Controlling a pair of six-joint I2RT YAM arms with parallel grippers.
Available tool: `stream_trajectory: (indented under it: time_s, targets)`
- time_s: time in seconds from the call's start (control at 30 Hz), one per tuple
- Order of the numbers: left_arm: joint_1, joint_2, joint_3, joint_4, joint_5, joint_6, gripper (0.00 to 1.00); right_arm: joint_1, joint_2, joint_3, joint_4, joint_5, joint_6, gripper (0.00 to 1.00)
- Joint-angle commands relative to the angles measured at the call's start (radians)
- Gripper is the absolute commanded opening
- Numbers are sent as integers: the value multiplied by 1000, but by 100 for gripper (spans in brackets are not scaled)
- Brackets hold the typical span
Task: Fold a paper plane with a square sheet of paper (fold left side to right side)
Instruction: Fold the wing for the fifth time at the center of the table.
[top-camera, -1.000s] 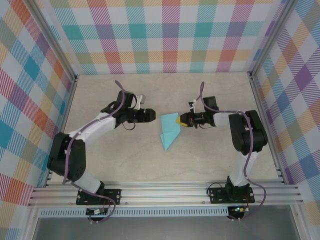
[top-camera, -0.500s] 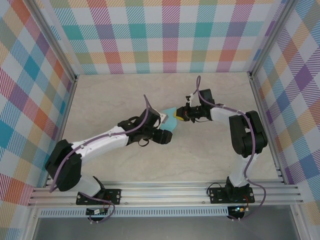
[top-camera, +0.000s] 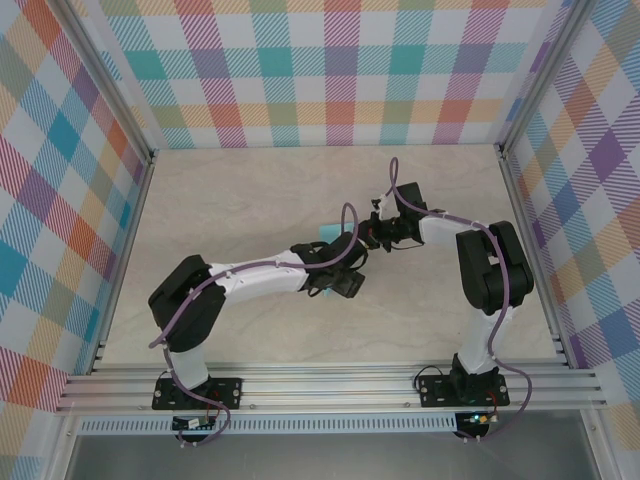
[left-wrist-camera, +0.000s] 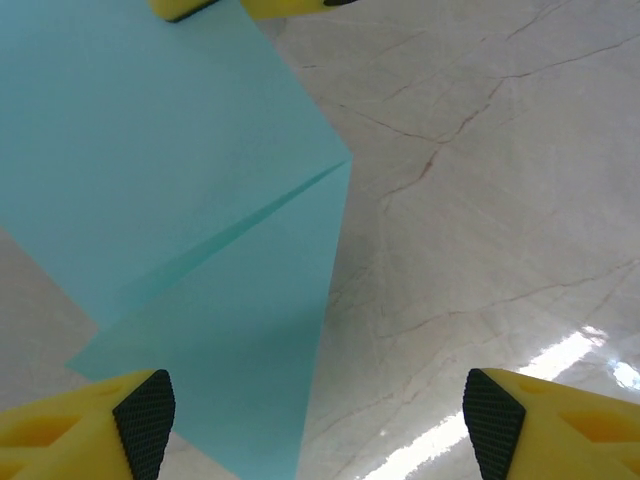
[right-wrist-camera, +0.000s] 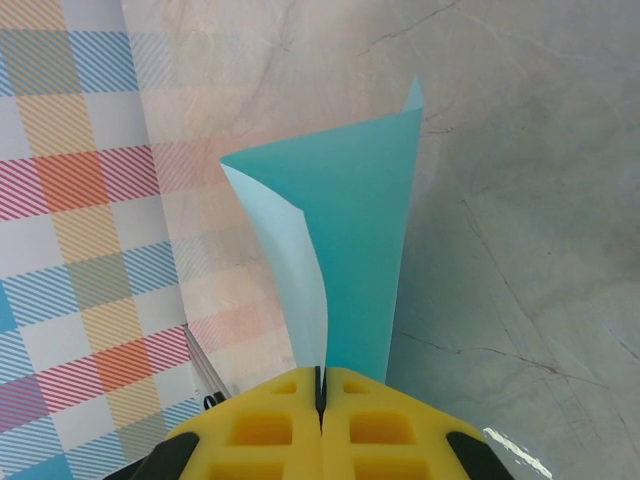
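Note:
The turquoise-blue paper (left-wrist-camera: 180, 200) is held creased above the table under my left gripper (left-wrist-camera: 318, 425), which hovers open over its right edge; the left fingertip (left-wrist-camera: 140, 420) is above the paper, the right one above bare table. In the top view the left arm covers most of the paper (top-camera: 326, 234), and the left gripper (top-camera: 346, 280) sits mid-table. My right gripper (right-wrist-camera: 322, 392) is shut on the paper (right-wrist-camera: 365, 240), whose flap curls up from the pinch. It is at the paper's far right (top-camera: 369, 232), and its yellow fingers (left-wrist-camera: 255, 8) show at the top of the left wrist view.
The marbled beige tabletop (top-camera: 250, 190) is boxed in by plaid walls (top-camera: 330, 70) at the back and both sides. An aluminium rail (top-camera: 330, 385) carrying both arm bases runs along the near edge.
My left arm has swung right and back, over the paper, covering most of it. The right gripper has barely moved, still shut on the paper.

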Motion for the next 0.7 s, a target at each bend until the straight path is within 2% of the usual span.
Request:
stream_trajectory:
  time_s: [0.0, 0.2, 0.5, 0.67]
  targets:
    - [-23, 54, 51, -73, -150, 17, 77, 3, 22, -9, -14, -9, -23, 0]
    - [-29, 120, 89, -105, -191, 5, 72, 3, 30, -12, -14, -11, -25, 1]
    - [-29, 151, 96, -96, -173, 6, 55, 3, 53, -11, -35, -5, -41, 3]
    - [-29, 162, 96, -92, -170, 7, 51, 1, 70, -8, -41, -5, -45, 4]
